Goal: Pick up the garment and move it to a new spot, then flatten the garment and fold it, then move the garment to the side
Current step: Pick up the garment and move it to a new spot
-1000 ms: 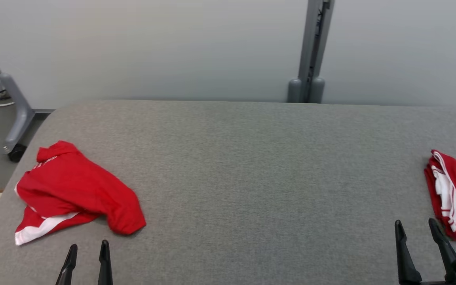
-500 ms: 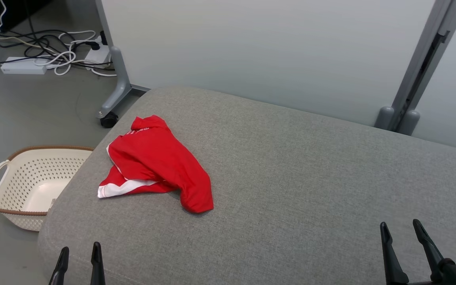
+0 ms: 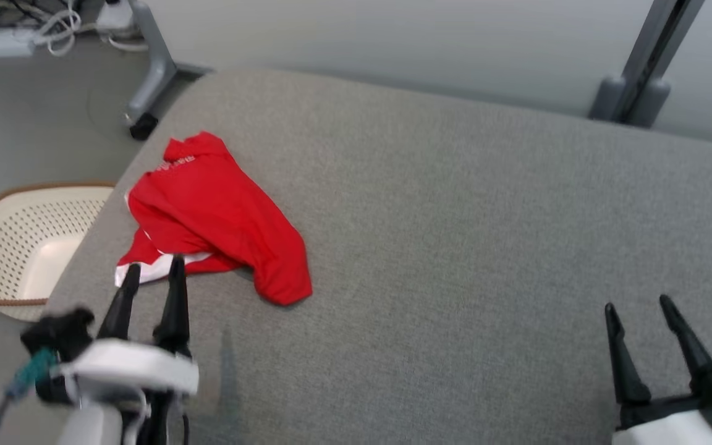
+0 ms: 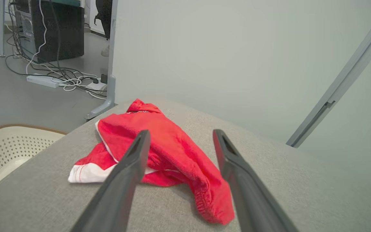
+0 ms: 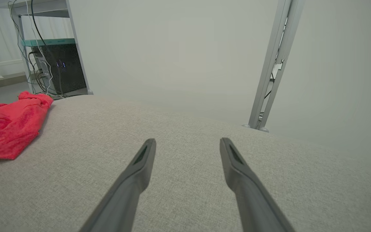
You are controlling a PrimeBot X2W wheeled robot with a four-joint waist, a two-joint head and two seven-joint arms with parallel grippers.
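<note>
Garment (image 3: pixel 214 213) (red, crumpled) lies near a perforated basket (image 3: pixel 4 247).

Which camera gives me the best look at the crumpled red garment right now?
Head view: the red garment lies nearly whole, seen from above. Left wrist view is closer, but the left claw crosses it. Right wrist view catches part of it at its left edge.
</note>
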